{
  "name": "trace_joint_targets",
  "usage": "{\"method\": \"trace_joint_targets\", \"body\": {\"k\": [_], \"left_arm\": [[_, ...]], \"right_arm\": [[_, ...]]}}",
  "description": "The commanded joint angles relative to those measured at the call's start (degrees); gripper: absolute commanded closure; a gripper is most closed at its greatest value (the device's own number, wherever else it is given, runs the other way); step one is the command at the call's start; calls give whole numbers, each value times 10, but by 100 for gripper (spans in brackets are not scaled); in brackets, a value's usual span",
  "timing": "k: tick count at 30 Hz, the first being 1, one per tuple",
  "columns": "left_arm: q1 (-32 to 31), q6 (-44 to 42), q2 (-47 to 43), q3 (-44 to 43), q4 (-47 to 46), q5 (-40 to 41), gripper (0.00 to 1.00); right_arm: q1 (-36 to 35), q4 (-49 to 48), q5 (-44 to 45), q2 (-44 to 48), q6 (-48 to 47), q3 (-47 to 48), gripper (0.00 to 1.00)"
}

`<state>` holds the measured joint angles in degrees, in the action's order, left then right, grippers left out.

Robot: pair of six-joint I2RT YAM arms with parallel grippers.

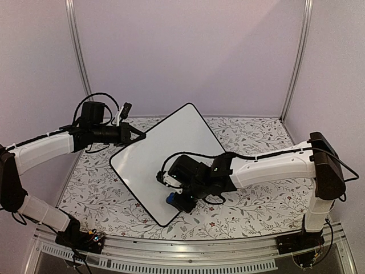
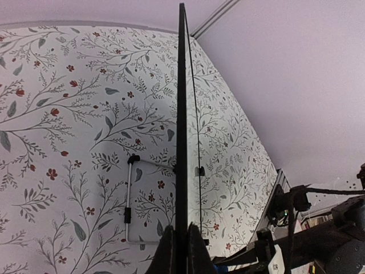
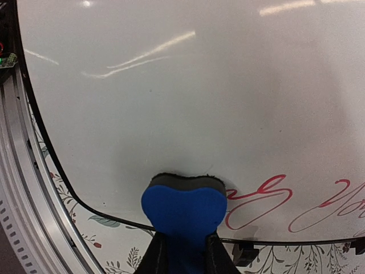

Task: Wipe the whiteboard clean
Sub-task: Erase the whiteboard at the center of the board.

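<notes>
Bracing whiteboard (image 1: 171, 151) on floral table (image 1: 256, 137) with left gripper (image 2: 182, 251) pinched onto its rim, against the push of blue eraser (image 3: 183, 208) clamped tight in right gripper (image 3: 183, 254) and pressed beside red script (image 3: 268, 200).

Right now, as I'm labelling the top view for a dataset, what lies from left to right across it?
left tool → whiteboard → right arm's forearm → right arm's elbow. The right tool and blue eraser overlap the whiteboard, so they are left out.

Floral tbl (image 1: 256, 137), whiteboard (image 1: 171, 137) on it
</notes>
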<state>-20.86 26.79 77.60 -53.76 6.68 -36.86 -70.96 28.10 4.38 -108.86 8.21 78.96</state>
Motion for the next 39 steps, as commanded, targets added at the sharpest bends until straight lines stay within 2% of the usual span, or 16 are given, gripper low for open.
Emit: {"method": "trace_joint_targets", "body": {"k": [1,12,22,31,39], "left_arm": [[2,-11,11,4,14,31,100],[3,-10,11,4,14,30,100],[2,-10,11,4,14,30,100],[2,-10,9,4,14,32,100],[2,-12,7,3,15,32,100]], "right_arm": [[-2,31,7,8,16,-30,92],[-3,44,5,27,22,-34,92],[1,59,49,56,-15,49,92],[23,28,40,5,-46,97,92],[34,14,15,-14,-46,60,92]]}}
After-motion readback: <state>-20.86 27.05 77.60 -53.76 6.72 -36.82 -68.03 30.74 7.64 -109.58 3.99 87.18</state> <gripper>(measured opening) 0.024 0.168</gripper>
